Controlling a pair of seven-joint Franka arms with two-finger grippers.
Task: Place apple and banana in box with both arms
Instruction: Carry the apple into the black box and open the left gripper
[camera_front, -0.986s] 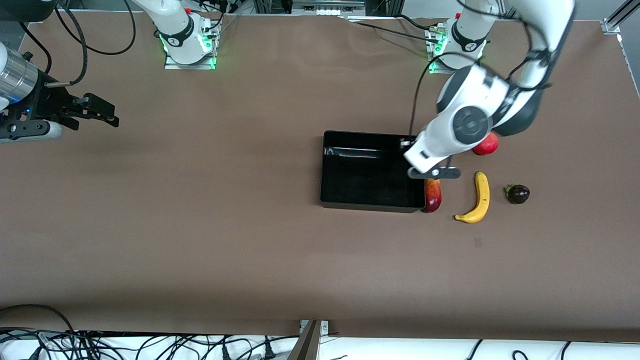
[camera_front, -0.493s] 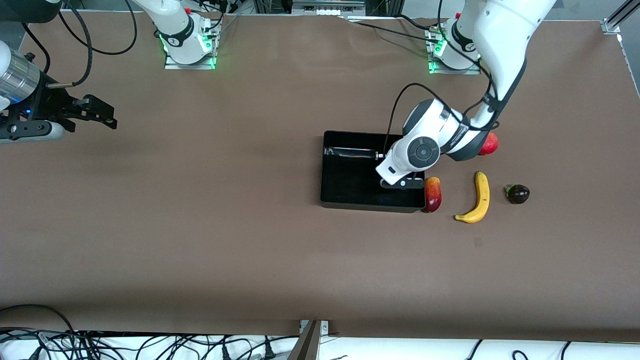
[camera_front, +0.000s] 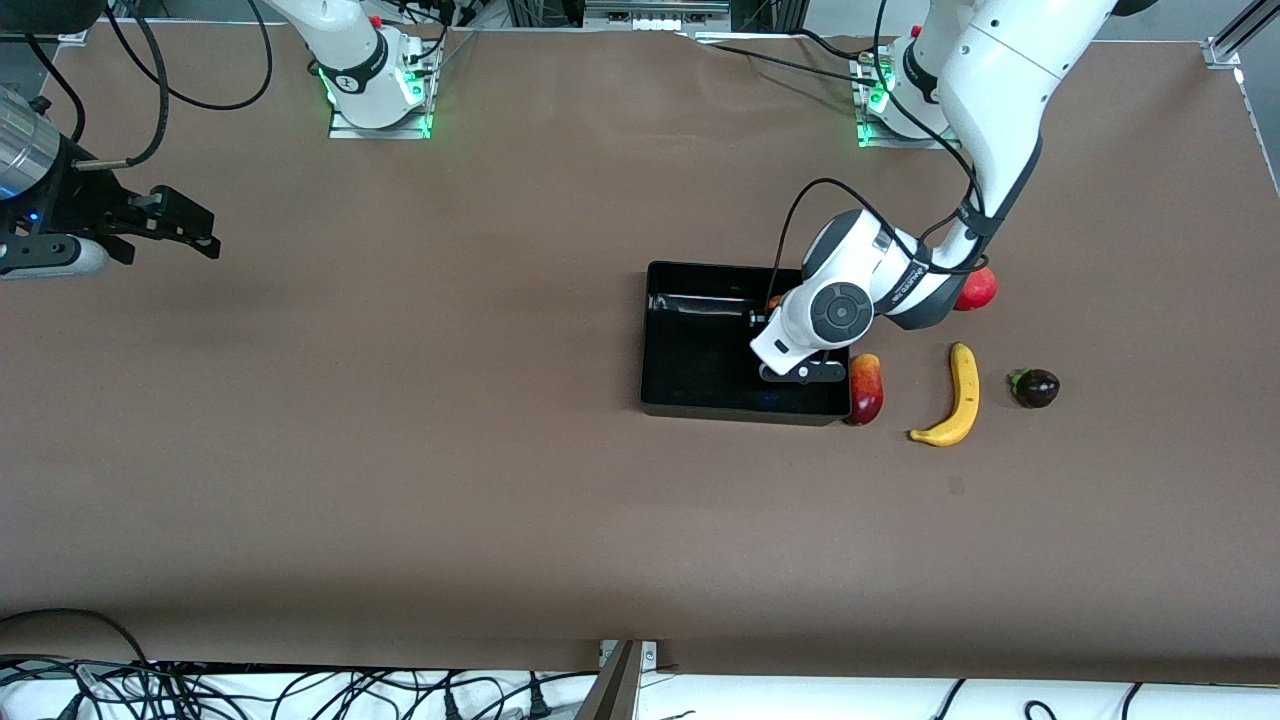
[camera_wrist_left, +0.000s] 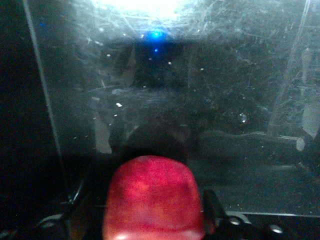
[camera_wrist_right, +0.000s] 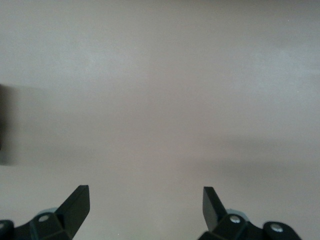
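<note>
No text, label, brand or number can be read on anything in view.

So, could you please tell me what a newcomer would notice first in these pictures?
The left gripper reaches down into the black box, with the red apple between its fingers. Beside the box, toward the left arm's end, lie a mango and the banana. The right gripper waits open over bare table.

I worked in a robotics lab — my bases (camera_front: 378, 80) were bolted along the top of the frame on a brown-covered table (camera_front: 400, 450), green lights glowing, loose black cables (camera_front: 300, 690) heaped along the bottom edge.
</note>
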